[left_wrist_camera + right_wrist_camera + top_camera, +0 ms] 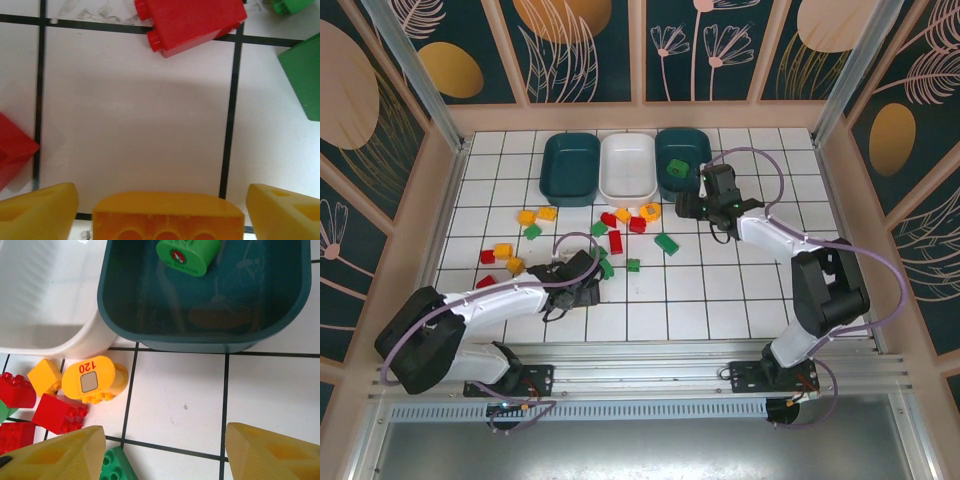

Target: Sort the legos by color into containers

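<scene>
Legos point(615, 240) in red, green and yellow-orange lie scattered on the white tiled surface point(720, 290), near three containers that stand side by side at its far end: a teal tray point(570, 165), a white tray point(628, 165) and a second teal tray point(680, 142). A round green piece point(188, 255) lies inside the second teal tray. The right gripper point(165, 455) hovers just before that tray, jaws apart and empty. The left gripper point(162, 200) sits low over the surface, jaws spread wide with an orange brick point(167, 220) between them.
</scene>
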